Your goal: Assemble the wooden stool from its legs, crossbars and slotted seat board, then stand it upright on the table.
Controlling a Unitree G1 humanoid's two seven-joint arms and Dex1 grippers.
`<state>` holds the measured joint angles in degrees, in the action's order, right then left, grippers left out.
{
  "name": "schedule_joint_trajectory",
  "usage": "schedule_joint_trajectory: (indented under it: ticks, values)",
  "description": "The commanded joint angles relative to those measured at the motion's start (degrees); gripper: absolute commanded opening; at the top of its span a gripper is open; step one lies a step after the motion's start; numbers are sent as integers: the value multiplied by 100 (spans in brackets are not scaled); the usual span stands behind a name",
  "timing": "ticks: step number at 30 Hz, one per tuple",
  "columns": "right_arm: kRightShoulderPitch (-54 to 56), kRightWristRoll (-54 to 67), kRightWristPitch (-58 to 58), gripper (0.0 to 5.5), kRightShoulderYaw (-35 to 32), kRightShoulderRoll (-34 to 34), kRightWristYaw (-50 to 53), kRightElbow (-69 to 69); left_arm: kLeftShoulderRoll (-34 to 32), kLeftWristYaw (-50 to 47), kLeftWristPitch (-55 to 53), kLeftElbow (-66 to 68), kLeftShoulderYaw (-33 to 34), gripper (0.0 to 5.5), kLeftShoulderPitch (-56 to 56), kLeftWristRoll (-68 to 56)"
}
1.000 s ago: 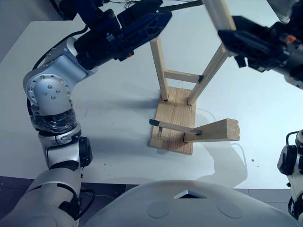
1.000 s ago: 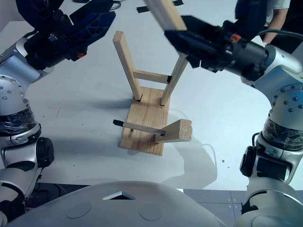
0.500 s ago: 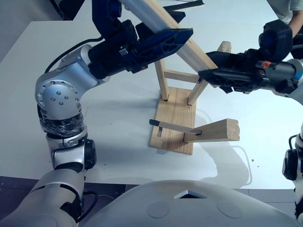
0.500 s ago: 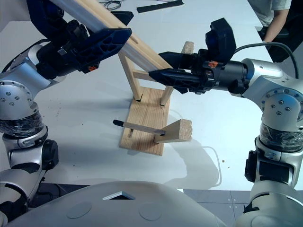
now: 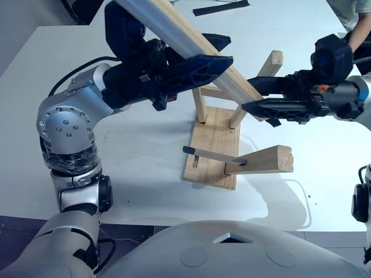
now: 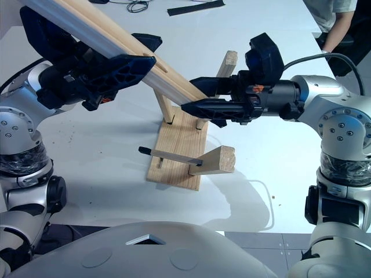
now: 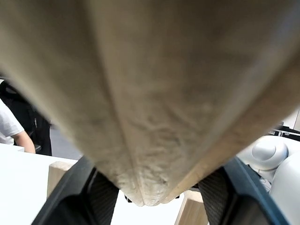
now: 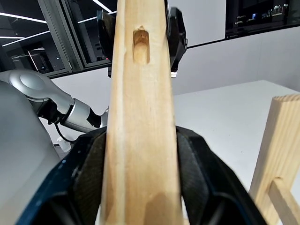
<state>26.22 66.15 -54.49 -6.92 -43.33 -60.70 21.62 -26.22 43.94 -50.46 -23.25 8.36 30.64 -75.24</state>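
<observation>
Here, a long wooden leg (image 6: pixel 171 76) hangs slanted above the seat board (image 6: pixel 171 163) on the tabletop (image 6: pixel 104 152). The left pincer (image 6: pixel 152 51) is clenched on its upper part, the right pincer (image 6: pixel 189 96) on its lower end. It is probably stiff, light and smooth, and best gripped on flat faces, clear of the slot.

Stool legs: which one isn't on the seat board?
The loose leg held slanted in the air between the left gripper and right gripper. The two far legs and the near leg sit on the seat board.
</observation>
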Motion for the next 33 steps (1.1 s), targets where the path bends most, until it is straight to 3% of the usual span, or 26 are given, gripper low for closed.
schedule_joint_trajectory:
  ticks: [1,17,18,24,28,33]
  values:
    - [183,-119,-20,206,15,-176,-87,-47,-170,307,66,-184,-159,217,-167,216]
    - [315,-591,248,206,104,-110,-57,-83,-421,690,530,-131,-593,210,-410,912]
    - [277,-639,265,242,116,-112,-62,-58,-404,669,547,-102,-582,208,-386,907]
    - [-52,-954,411,320,124,-287,-54,51,-369,603,592,-63,-465,207,-345,897]
    - [-368,-1008,505,320,-313,-528,-80,21,-323,436,674,64,-313,206,-237,937]
    - [-1213,-1108,573,320,-1457,-1094,-417,-401,-256,-235,776,397,413,206,185,529]
